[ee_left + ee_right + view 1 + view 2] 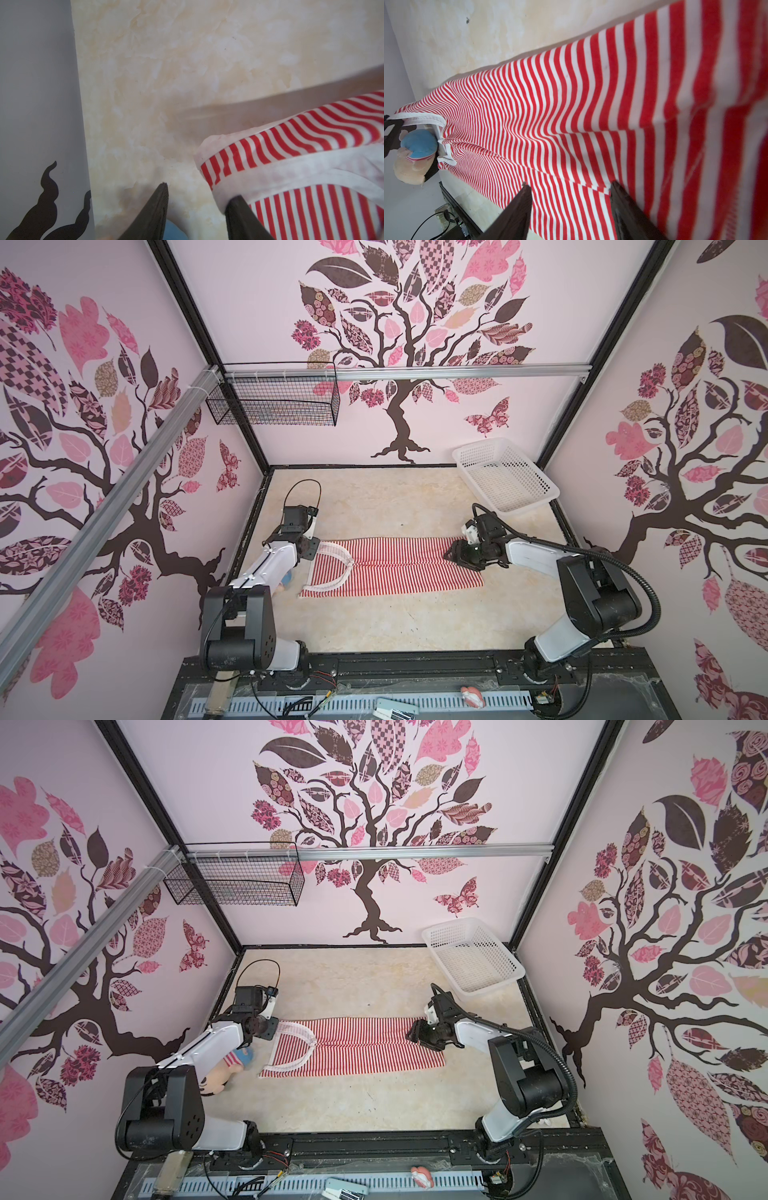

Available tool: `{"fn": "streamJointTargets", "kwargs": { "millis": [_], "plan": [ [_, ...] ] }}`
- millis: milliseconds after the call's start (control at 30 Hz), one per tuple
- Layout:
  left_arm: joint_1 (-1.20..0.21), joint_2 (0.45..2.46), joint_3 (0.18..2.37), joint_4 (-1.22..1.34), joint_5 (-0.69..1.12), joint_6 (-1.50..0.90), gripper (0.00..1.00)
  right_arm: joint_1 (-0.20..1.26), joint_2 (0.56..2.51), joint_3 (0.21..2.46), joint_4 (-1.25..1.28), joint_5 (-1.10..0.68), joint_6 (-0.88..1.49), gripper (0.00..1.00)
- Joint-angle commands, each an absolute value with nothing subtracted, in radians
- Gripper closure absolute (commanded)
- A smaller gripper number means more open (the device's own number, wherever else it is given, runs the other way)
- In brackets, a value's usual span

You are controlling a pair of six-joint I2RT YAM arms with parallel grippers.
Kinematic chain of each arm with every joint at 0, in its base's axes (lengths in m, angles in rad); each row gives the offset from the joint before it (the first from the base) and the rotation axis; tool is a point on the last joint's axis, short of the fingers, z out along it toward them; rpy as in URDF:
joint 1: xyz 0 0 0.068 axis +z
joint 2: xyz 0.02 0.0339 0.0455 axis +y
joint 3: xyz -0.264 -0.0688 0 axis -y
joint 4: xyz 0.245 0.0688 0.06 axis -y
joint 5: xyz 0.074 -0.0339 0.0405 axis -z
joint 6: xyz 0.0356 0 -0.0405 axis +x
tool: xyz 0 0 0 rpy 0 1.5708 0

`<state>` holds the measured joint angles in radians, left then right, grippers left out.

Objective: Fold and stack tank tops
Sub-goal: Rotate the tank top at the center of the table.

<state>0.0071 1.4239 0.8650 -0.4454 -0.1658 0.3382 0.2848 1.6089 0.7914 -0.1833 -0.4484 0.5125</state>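
Stripes of red and white mark the tank top [395, 568], which lies flat on the table [374, 497] as one long band. It is well apart from the white basket [528, 506], on the side of it toward my arm bases. In both top views one layer of the band is folded over another, with an edge running along its length. The plain hem end lies nearer the basket. The end with the white trim [332, 549] around neck and armholes lies farthest from it.

My right tool [451, 553] hangs low over the end nearer the basket. In the right wrist view its fingers [517, 212] are spread. Striped cloth lies flat between them, the corner of a folded layer sits just beside one finger, and nothing is pinched.

My left tool [311, 549] is at the end farthest from the basket, right by the trim. The left wrist view shows it spread, with bare table in the gap. One fingertip overlaps the white edging of a strap; I cannot tell whether it presses on it. No cloth is clamped.

On from that far end, away from the basket, a soft toy [220, 1077] with a blue cap lies on the table, partly under my left arm.
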Motion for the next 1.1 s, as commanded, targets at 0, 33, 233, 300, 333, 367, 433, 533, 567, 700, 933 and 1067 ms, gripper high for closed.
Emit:
{"fn": "streamJointTargets", "kwargs": {
  "millis": [0,33,233,300,333,367,433,533,567,700,933,1067],
  "plan": [
    [0.011,1.432,0.944,-0.529,-0.064,0.312,0.53,0.278,1.593,0.788,-0.226,-0.448,0.503,0.37],
    [0.009,1.443,0.962,-0.533,-0.036,0.307,0.53,0.278,1.589,0.79,-0.226,-0.449,0.504,0.37],
    [-0.014,1.543,1.086,-0.588,0.041,0.242,0.53,0.278,1.58,0.803,-0.235,-0.449,0.506,0.37],
    [-0.039,1.56,1.094,-0.591,0.088,0.243,0.53,0.278,1.583,0.804,-0.231,-0.451,0.51,0.37],
    [-0.058,1.569,1.092,-0.594,0.108,0.251,0.54,0.278,1.586,0.805,-0.23,-0.452,0.512,0.37],
    [-0.083,1.58,1.091,-0.601,0.123,0.264,0.54,0.278,1.589,0.809,-0.231,-0.455,0.514,0.36],
    [-0.123,1.609,1.081,-0.602,0.127,0.281,0.54,0.278,1.597,0.816,-0.229,-0.459,0.515,0.37],
    [-0.137,1.67,1.074,-0.582,0.095,0.282,0.57,0.278,1.601,0.825,-0.227,-0.466,0.519,0.37],
    [-0.137,1.69,1.071,-0.574,0.078,0.282,0.57,0.278,1.6,0.828,-0.227,-0.468,0.519,0.36],
    [-0.137,1.73,1.041,-0.552,0.031,0.299,0.6,0.278,1.594,0.831,-0.235,-0.465,0.518,0.37],
    [-0.132,1.726,0.985,-0.549,0.031,0.329,0.6,0.278,1.579,0.819,-0.248,-0.456,0.508,0.36],
    [-0.123,1.746,0.998,-0.578,0.06,0.335,0.6,0.278,1.559,0.831,-0.262,-0.457,0.506,0.36]
  ]
}}
